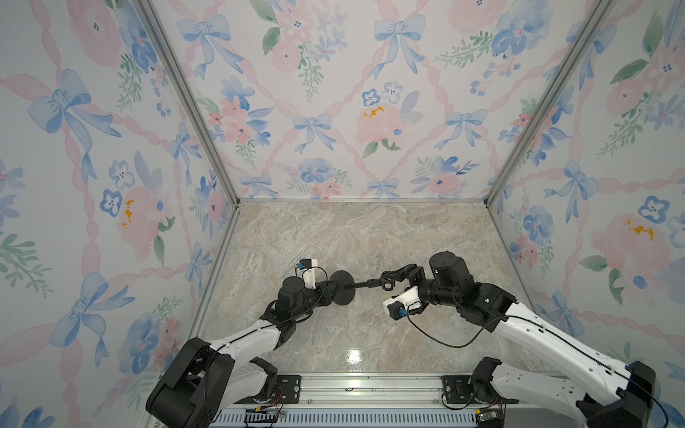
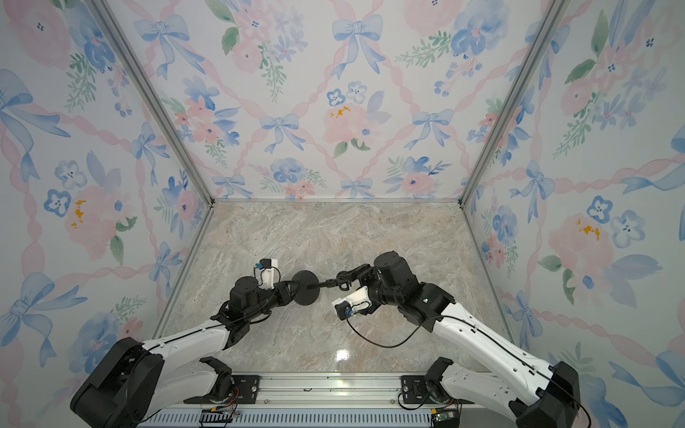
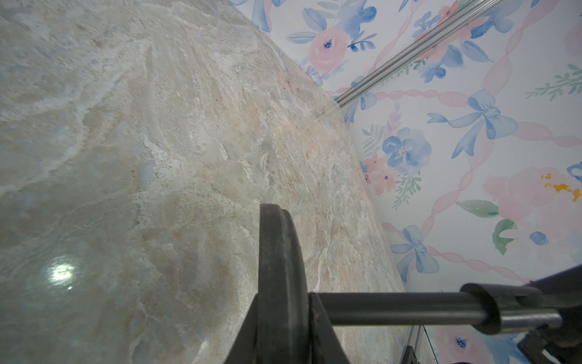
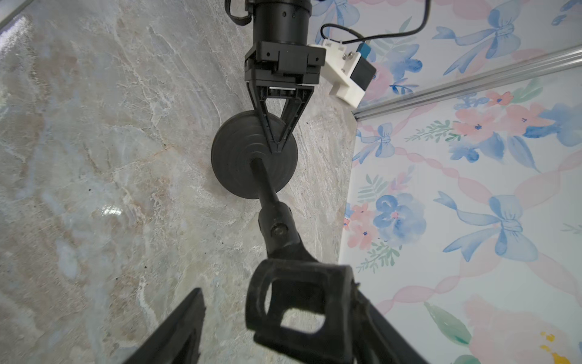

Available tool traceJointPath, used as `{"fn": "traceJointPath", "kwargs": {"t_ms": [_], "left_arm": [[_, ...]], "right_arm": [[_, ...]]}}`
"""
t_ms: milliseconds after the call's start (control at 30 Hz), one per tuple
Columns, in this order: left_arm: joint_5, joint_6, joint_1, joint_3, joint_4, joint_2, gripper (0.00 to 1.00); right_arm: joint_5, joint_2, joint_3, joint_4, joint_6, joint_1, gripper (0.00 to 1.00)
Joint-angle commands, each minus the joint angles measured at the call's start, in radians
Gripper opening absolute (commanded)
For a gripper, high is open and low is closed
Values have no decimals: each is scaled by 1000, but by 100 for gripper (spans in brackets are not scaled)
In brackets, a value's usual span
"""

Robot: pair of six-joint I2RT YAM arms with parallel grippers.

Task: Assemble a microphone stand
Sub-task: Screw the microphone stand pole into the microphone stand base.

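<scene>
Over the big stone table (image 1: 333,237), the left arm (image 1: 255,333) is reaching in low from the left and the right arm (image 1: 526,326) from the right. They are meeting in the middle, towards the near side. The left gripper (image 4: 277,146) is pinching the rim of the round base (image 1: 343,292) tight, holding it up on its edge. The thin rod (image 1: 365,285) is sticking out of the base's middle, pointing right. The right gripper (image 1: 394,279) is sitting loose around the little clip (image 4: 299,299), not squeezing. I think the rod is being twisted in. To do it well, grab the clip snugly and turn straight along the rod, with the base not spinning.
</scene>
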Motion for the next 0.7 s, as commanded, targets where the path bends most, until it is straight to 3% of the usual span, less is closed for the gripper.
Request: {"fn": "traceJointPath", "kwargs": {"t_ms": [0,300,467,667], "left_arm": [[32,-5,-6,41,89,-4,0],[29,-5,-7,41,87,-7,0],[16,-4,-5,39,87,-20,0],[6,-1,-5,38,87,-23,0]], "right_arm": [[41,40,47,-40,-13,21,59],[14,75,18,-9,274,31,40],[-36,88,36,8,695,33,36],[-131,165,142,-68,1236,27,39]]}}
